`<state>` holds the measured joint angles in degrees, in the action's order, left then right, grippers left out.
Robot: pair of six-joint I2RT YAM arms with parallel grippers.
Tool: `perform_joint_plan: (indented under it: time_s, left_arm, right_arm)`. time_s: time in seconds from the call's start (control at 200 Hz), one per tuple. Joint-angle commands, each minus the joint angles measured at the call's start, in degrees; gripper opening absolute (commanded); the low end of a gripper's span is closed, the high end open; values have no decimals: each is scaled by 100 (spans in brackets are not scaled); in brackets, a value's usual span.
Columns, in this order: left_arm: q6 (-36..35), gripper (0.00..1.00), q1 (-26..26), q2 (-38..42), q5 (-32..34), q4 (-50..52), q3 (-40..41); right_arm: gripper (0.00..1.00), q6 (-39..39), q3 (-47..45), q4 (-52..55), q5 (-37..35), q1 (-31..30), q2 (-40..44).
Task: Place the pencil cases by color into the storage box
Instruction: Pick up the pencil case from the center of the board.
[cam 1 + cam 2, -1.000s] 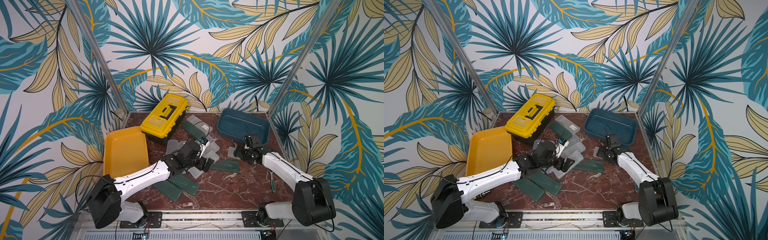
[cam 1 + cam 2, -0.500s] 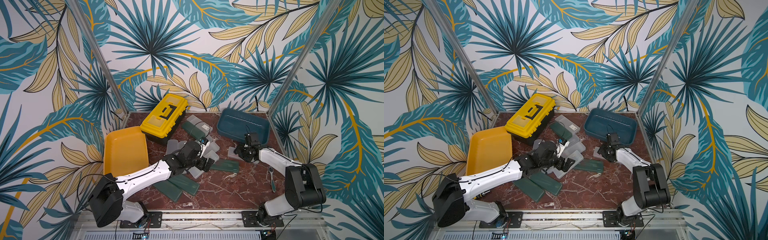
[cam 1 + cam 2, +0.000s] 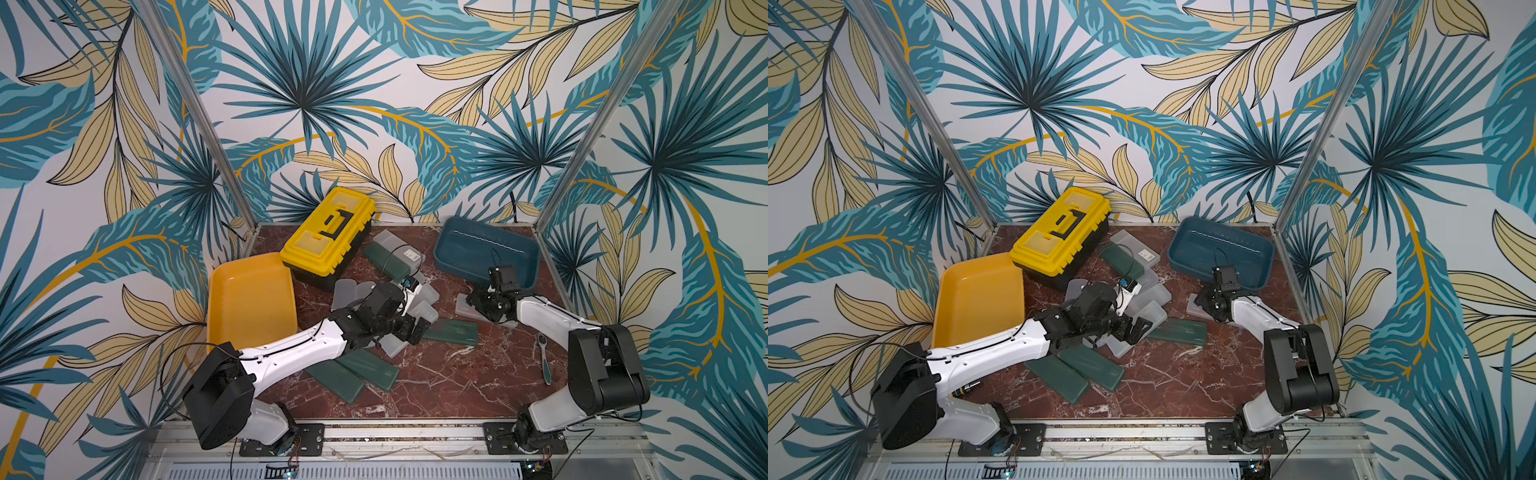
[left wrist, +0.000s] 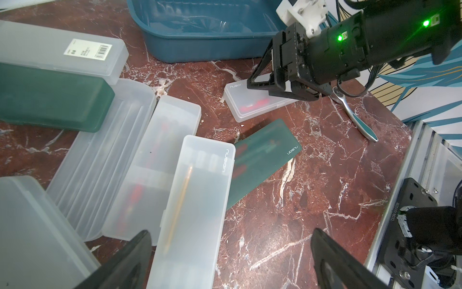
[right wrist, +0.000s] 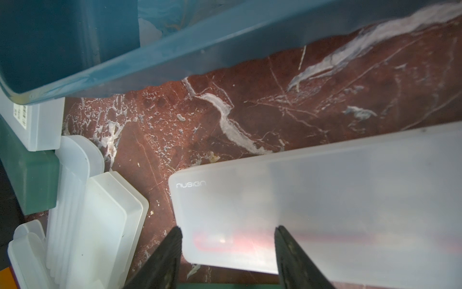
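Note:
Frosted white pencil cases (image 3: 424, 309) and dark green ones (image 3: 361, 370) lie scattered on the marble table. My right gripper (image 3: 478, 299) (image 5: 226, 227) is partly open over the end of one frosted case (image 5: 325, 187) (image 4: 250, 105) with something red inside. That case sits just in front of the teal storage box (image 3: 469, 253), which is empty. My left gripper (image 3: 417, 330) (image 4: 231, 232) hangs open and holds nothing. It is low over the pile, above a frosted case (image 4: 197, 200) that has a pencil in it. A green case (image 4: 262, 160) lies beside that one.
An empty yellow tray (image 3: 249, 299) sits at the left. A yellow-and-black toolbox (image 3: 328, 232) stands behind it. More cases (image 3: 386, 262) lie between the toolbox and the teal box. A teal-handled ratchet (image 3: 545, 361) lies by the right arm.
The right arm's elbow has swung in and up while its gripper stayed at the frosted case and closed a touch more. The left arm has barely moved.

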<state>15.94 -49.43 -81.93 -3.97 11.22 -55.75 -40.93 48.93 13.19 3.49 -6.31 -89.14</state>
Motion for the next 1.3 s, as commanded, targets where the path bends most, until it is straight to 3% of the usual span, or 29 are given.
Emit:
perform_joint_plan:
  time_s: [0.0, 0.255, 0.366, 0.571, 0.831, 1.297]
  left_arm:
    - [58, 100, 38, 65, -87, -172, 116]
    - [53, 100, 56, 189, -76, -172, 134]
    - [147, 100, 95, 268, -24, -169, 146]
    - [463, 100, 214, 375, -27, -164, 196]
    - [691, 100, 218, 329, -158, -164, 250]
    - [572, 100, 198, 414, -38, -164, 315]
  right_arm:
    - [64, -30, -206, 830, -61, 37, -96]
    - [76, 961, 890, 1967, -625, 33, 132]
    - [77, 755, 1062, 2280, -647, 33, 213]
    - [84, -969, 555, 1975, -501, 33, 793]
    - [95, -3598, 196, 2199, -1266, -20, 1552]
    - [97, -5252, 231, 2088, -1336, -54, 1204]
